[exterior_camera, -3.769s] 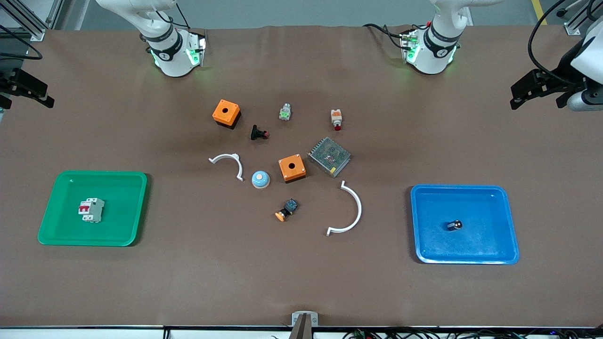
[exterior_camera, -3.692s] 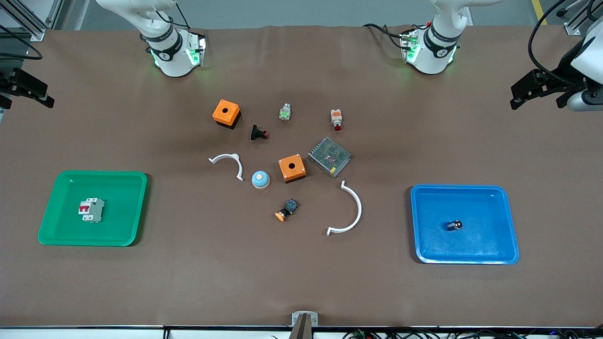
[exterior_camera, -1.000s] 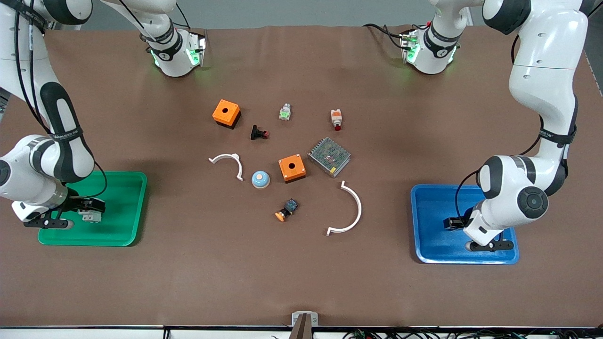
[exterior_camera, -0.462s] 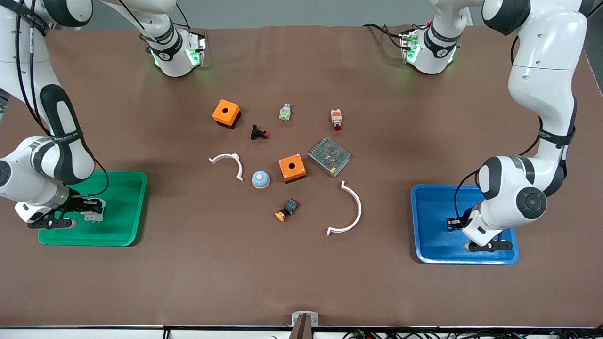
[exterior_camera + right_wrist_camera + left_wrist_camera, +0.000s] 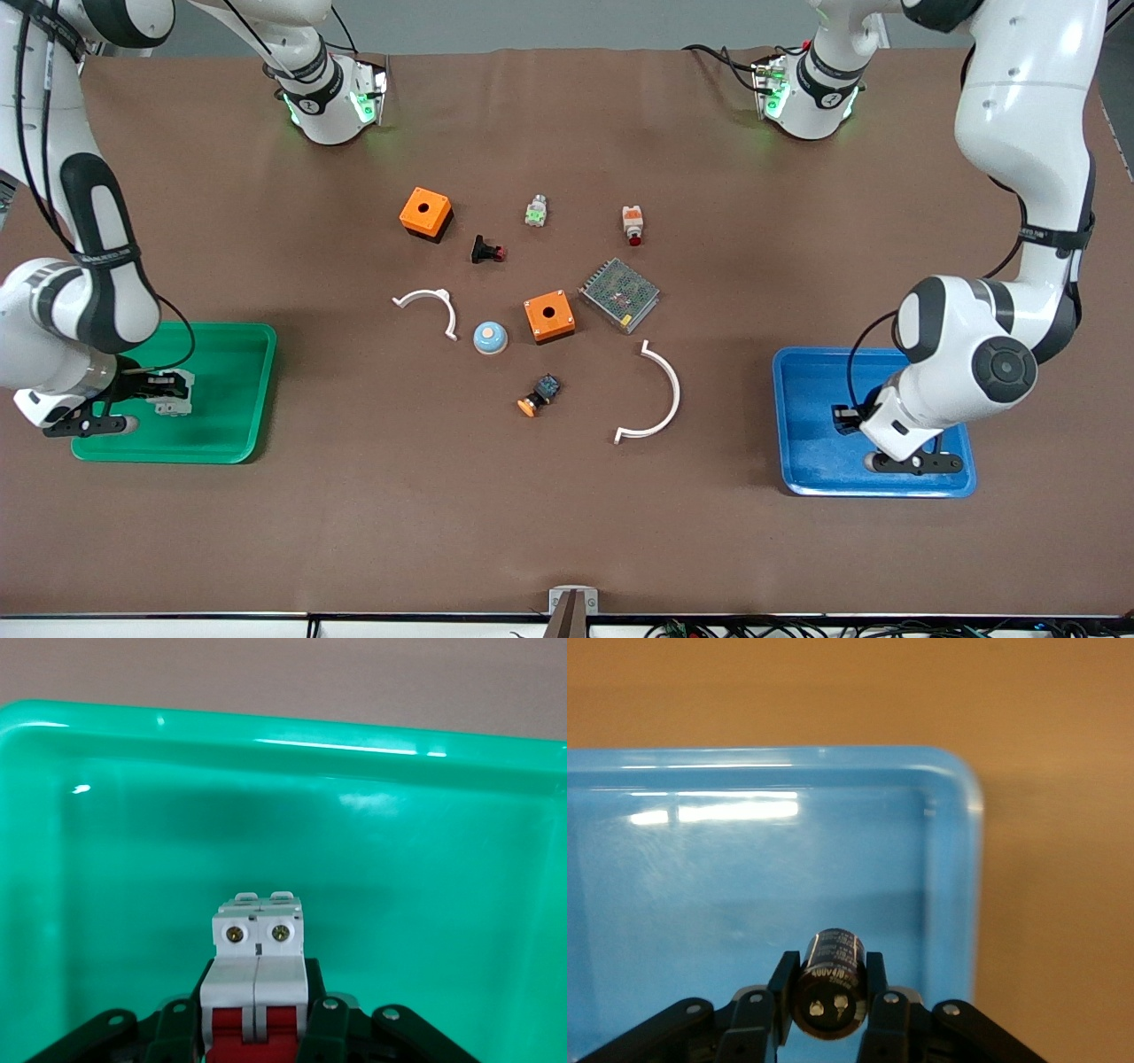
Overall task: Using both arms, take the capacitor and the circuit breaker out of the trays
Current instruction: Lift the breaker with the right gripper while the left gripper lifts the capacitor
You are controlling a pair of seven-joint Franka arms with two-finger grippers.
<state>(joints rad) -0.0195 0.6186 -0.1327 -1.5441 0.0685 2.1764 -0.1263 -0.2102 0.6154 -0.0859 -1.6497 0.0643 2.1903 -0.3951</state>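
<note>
- The left gripper (image 5: 829, 1014) is over the blue tray (image 5: 802, 377) at the left arm's end of the worktop (image 5: 567, 523), its fingers (image 5: 782, 979) clamped on the sides of the capacitor (image 5: 829, 994).
- The capacitor, a small black cylinder, shows its black end with two terminals to the left wrist view; in the front view the arm hides it.
- The right gripper (image 5: 257, 1028) is over the green tray (image 5: 230, 390) at the right arm's end, closed on the breaker (image 5: 257, 970).
- The breaker, a pale block with red levers, sits between the fingers (image 5: 321, 1005); whether it touches the tray floor cannot be told.
- In the front view the breaker (image 5: 173, 394) shows just past the right arm's wrist.
- Mid-worktop, well apart from both trays, lie two orange boxes (image 5: 548, 316), a metal mesh box (image 5: 619, 294) and two white curved pieces (image 5: 660, 394).
</note>
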